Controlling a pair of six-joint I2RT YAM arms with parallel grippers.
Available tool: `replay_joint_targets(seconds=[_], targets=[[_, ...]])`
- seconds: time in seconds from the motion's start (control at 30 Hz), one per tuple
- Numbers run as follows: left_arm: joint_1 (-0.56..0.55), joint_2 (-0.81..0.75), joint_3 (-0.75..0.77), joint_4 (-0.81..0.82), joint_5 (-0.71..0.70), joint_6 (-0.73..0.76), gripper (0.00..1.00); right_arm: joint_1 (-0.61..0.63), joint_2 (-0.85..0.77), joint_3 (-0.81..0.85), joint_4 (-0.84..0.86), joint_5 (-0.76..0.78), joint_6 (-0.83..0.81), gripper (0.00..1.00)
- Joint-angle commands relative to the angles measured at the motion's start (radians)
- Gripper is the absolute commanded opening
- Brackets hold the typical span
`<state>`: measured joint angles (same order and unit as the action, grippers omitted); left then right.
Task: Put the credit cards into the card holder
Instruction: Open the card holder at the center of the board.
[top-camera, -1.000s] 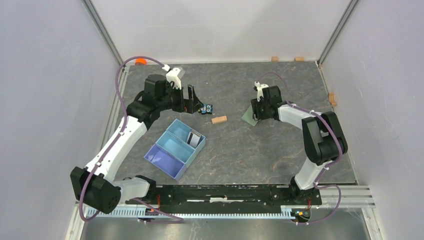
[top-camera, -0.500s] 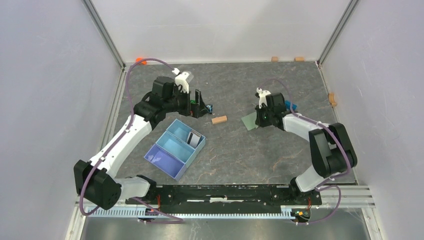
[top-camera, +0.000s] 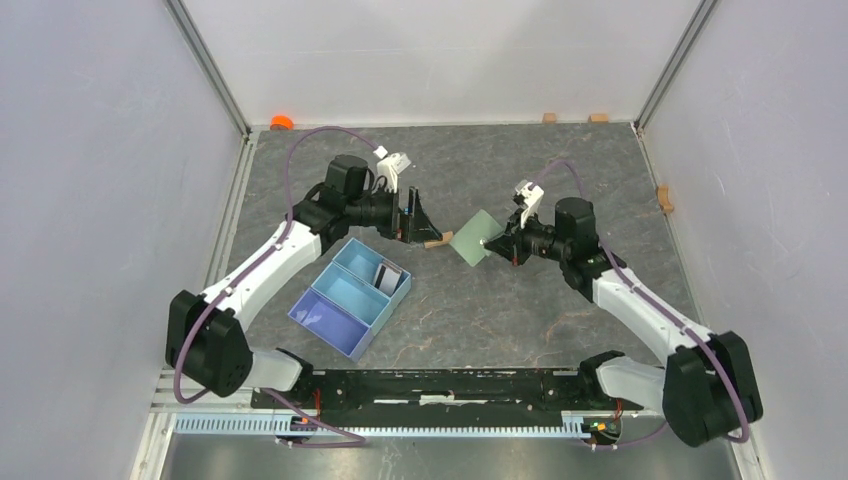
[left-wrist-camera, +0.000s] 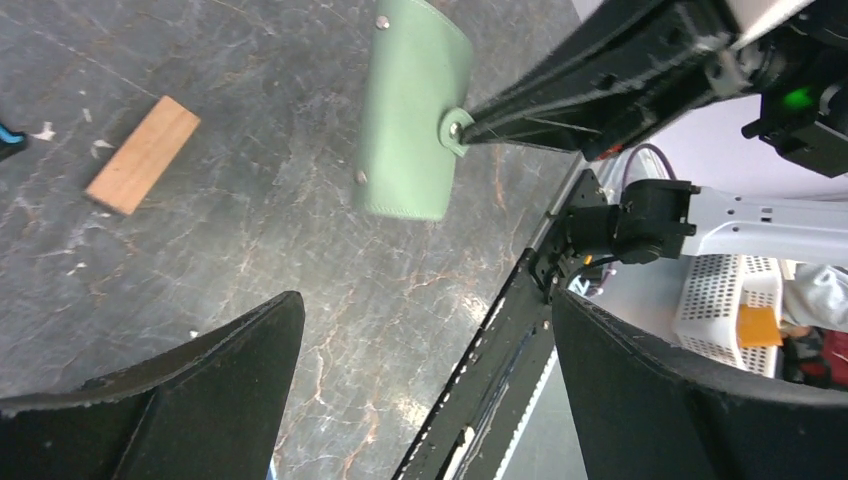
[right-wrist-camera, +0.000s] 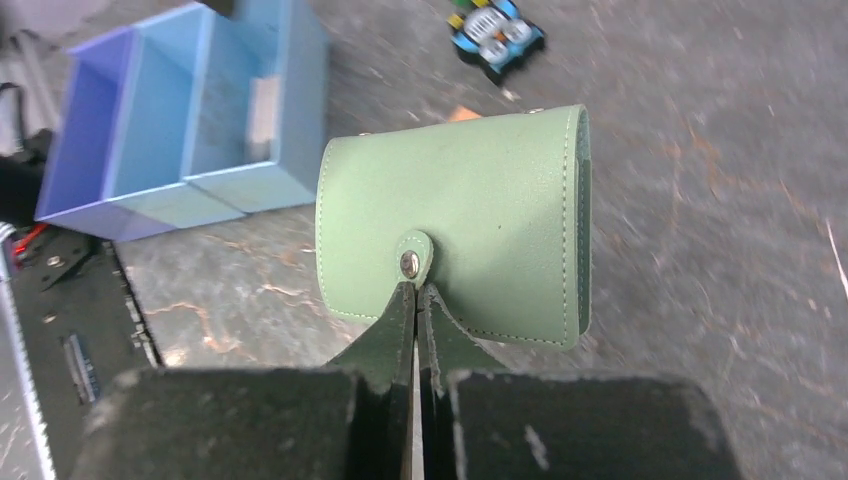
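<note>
The right gripper (right-wrist-camera: 415, 305) has its two fingers pressed together on the near edge of the wallet (right-wrist-camera: 460, 220), just under the snap tab, so it is clamped on the wallet. The wallet is closed, with the tab fastened, and it sticks out in front of the fingers with its green outer face toward the wrist camera. From above, the wallet (top-camera: 472, 238) is tilted and is between the two arms, just beside the small wooden block (top-camera: 437, 240); I cannot tell for sure if it touches the table (top-camera: 560, 160). The left gripper (left-wrist-camera: 425, 300) has its fingers wide apart and holds nothing. It points toward the wallet (left-wrist-camera: 410, 110) and the right gripper (left-wrist-camera: 520, 100), and the block (left-wrist-camera: 142, 153) lies on the table to one side. A whitish card (top-camera: 386, 276) with a dark stripe stands leaning in the far compartment of the blue tray (top-camera: 322, 318), near the left gripper (top-camera: 413, 215). I cannot tell how many cards are there. A small toy car (right-wrist-camera: 495, 30) lies on the table beyond the wallet.
</note>
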<state>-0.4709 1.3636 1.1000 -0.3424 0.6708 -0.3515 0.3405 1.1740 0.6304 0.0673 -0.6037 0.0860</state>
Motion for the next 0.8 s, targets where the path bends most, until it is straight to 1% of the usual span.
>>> replay_joint_targets(seconds=[0.0,0.17,0.2,0.23,0.3,0.33,0.37,0.47,0.57,0.63,0.7,0.77], targets=[[-0.018,0.034,-0.012,0.086,0.124,-0.083,1.0,0.034,-0.087,-0.017,0.153,-0.186,0.012,0.0],[-0.037,0.064,-0.017,0.114,0.152,-0.115,1.0,0.078,-0.123,-0.005,0.188,-0.298,0.009,0.0],[-0.04,0.069,-0.017,0.114,0.156,-0.118,0.99,0.086,-0.125,-0.002,0.188,-0.31,0.006,0.0],[-0.04,0.074,-0.015,0.114,0.16,-0.12,0.96,0.093,-0.127,0.0,0.187,-0.319,0.002,0.0],[-0.043,0.081,-0.01,0.113,0.171,-0.126,0.82,0.107,-0.133,0.003,0.182,-0.332,-0.007,0.0],[-0.043,0.086,-0.007,0.114,0.177,-0.131,0.7,0.114,-0.135,0.007,0.177,-0.334,-0.01,0.0],[-0.043,0.093,-0.006,0.115,0.184,-0.133,0.61,0.119,-0.135,0.01,0.168,-0.334,-0.017,0.0],[-0.051,0.112,-0.002,0.113,0.201,-0.146,0.48,0.134,-0.137,0.023,0.148,-0.333,-0.034,0.0],[-0.066,0.131,-0.001,0.125,0.23,-0.159,0.44,0.143,-0.137,0.031,0.135,-0.329,-0.047,0.0],[-0.073,0.135,-0.01,0.161,0.257,-0.184,0.33,0.146,-0.136,0.035,0.123,-0.327,-0.057,0.0],[-0.076,0.136,-0.018,0.187,0.273,-0.204,0.17,0.153,-0.134,0.038,0.113,-0.334,-0.065,0.0],[-0.077,0.138,-0.021,0.197,0.277,-0.212,0.04,0.164,-0.137,0.045,0.097,-0.349,-0.078,0.0]])
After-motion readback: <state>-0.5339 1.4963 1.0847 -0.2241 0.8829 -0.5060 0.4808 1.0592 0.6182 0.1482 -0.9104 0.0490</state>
